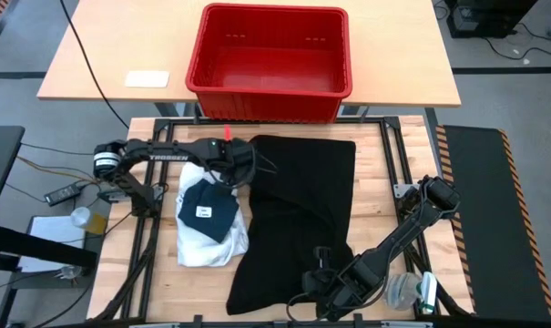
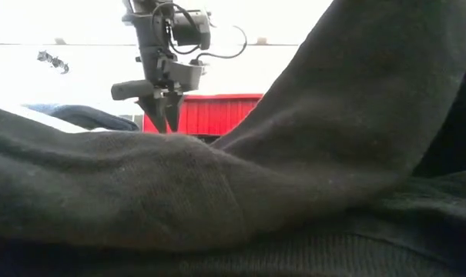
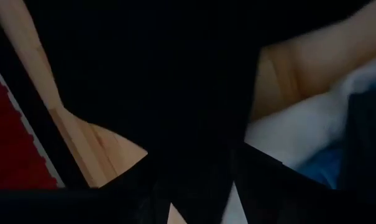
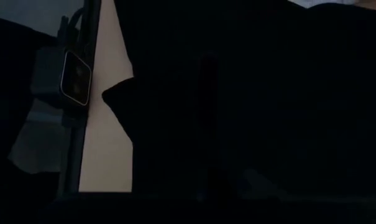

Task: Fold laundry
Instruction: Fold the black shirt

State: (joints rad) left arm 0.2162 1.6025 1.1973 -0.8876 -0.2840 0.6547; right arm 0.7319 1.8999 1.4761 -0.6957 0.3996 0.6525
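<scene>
A large black garment [image 1: 298, 214] lies spread over the middle of the table. Left of it lies a white shirt [image 1: 211, 244] with a dark blue piece [image 1: 209, 210] on top. My left gripper [image 1: 248, 169] is at the black garment's far left edge, fingers pointing down [image 2: 165, 123], and is part open. My right gripper [image 1: 322, 290] is shut at the garment's near edge. In the low view the black cloth [image 2: 348, 92] rises steeply toward the upper right. My left gripper comes from above at the black garment's left edge [image 3: 194, 155]. The cloth narrows toward the fingers and seems to run in between them; the dark hides the place of contact itself. My right gripper is shut at the garment's near edge [image 1: 316, 273], slanting down. The cloth itself hides the place of contact. The cloth rises off the table there [image 2: 310, 69].
A red plastic crate [image 1: 270, 55] stands on the lighter table beyond the far edge, with a white card [image 1: 147, 78] to its left. Small items [image 1: 410, 293] lie at the near right. Metal frame rails [image 1: 384, 146] run along the table's sides.
</scene>
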